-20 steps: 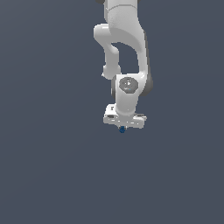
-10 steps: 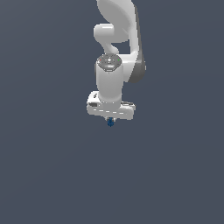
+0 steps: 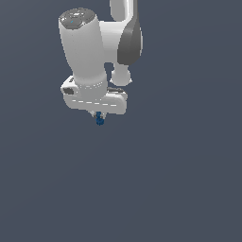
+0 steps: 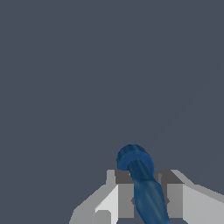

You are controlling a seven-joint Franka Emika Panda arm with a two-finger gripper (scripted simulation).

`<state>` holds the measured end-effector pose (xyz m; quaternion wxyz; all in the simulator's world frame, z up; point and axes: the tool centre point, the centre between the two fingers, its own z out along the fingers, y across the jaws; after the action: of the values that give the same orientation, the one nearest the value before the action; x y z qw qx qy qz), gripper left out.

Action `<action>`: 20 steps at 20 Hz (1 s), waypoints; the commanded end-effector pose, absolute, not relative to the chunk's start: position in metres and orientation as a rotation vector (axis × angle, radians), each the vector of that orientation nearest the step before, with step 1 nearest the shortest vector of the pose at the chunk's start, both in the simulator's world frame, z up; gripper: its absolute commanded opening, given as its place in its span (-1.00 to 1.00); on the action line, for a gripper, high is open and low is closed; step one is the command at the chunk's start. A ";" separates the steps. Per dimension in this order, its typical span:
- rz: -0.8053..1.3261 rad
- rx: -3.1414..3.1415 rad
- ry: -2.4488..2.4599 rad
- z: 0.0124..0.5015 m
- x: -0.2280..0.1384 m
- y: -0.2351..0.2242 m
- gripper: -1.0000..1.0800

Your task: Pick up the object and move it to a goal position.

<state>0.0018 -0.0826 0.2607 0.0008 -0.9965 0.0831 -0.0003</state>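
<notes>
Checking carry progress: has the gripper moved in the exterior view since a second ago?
Yes. The gripper, shut on the blue object, has shifted toward the exterior view's left, judged against the frame edges.

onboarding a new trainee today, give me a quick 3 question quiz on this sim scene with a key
1. True or false: the end effector is shut on the dark blue object.
2. Multiple choice: in the exterior view, where does the dark blue object show? A) lying far below the arm B) poking out just under the end effector C) on top of the arm
3. Fill in: in the wrist view the object sits between two grey ____.

Key: 1 true; 2 B; 3 fingers
</notes>
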 end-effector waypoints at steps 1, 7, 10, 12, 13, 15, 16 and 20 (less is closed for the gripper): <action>0.000 -3.129 0.260 0.286 0.004 -0.101 -1.00; 0.000 -3.130 0.259 0.340 0.011 -0.142 -1.00; 0.000 -3.130 0.259 0.361 0.015 -0.158 -1.00; 0.000 -3.130 0.259 0.373 0.017 -0.167 -1.00; 0.000 -3.130 0.259 0.378 0.018 -0.171 -1.00; 0.000 -3.131 0.259 0.387 0.019 -0.177 -1.00; 0.000 -3.131 0.259 0.391 0.020 -0.180 -1.00; 0.000 -3.131 0.259 0.402 0.023 -0.189 -1.00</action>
<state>0.0216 -0.1859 0.3979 0.0000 -0.9966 0.0828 -0.0003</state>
